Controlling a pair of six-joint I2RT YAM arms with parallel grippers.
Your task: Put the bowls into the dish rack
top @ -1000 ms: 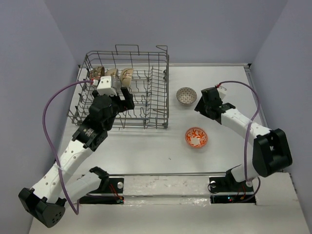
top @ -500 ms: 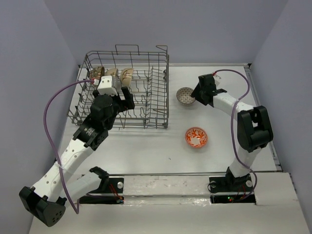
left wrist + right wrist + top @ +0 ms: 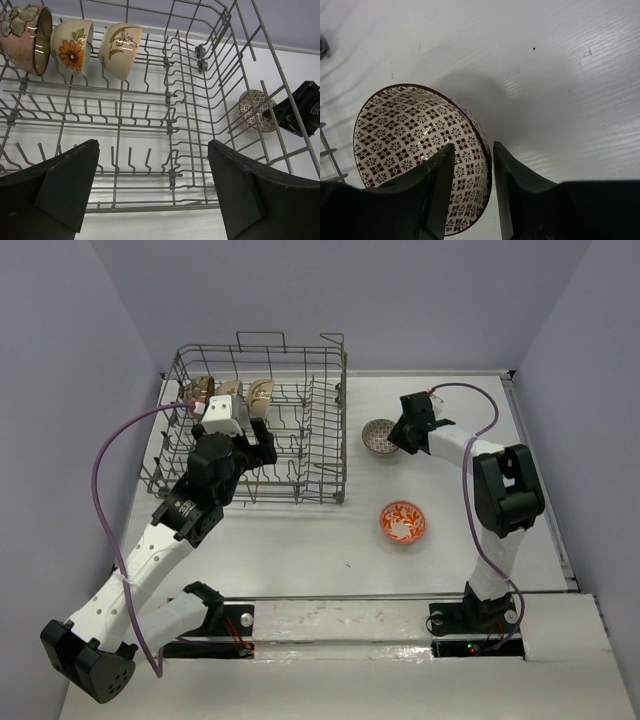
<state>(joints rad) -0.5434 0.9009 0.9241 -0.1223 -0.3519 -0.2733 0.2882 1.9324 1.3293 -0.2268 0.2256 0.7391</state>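
A grey-patterned bowl (image 3: 380,435) (image 3: 415,135) (image 3: 252,110) sits on the table just right of the dish rack (image 3: 338,420) (image 3: 170,95). My right gripper (image 3: 397,435) (image 3: 472,145) straddles its right rim, one finger inside and one outside, with a thin gap still showing at the outer finger. An orange-red bowl (image 3: 402,522) lies nearer the front. Three floral bowls (image 3: 230,390) (image 3: 72,47) stand on edge in the rack's far left row. My left gripper (image 3: 250,435) (image 3: 152,185) hovers wide open over the rack's near tines, holding nothing.
The rack's tall wire side (image 3: 235,60) stands between my left gripper and the patterned bowl. My right gripper's black body (image 3: 300,107) shows through that side. A grey wall backs the table behind the rack, and a purple cable loops off each arm.
My right arm has swung left to the patterned bowl and its jaws have narrowed around the rim. The left arm and the bowls in the rack have stayed put.
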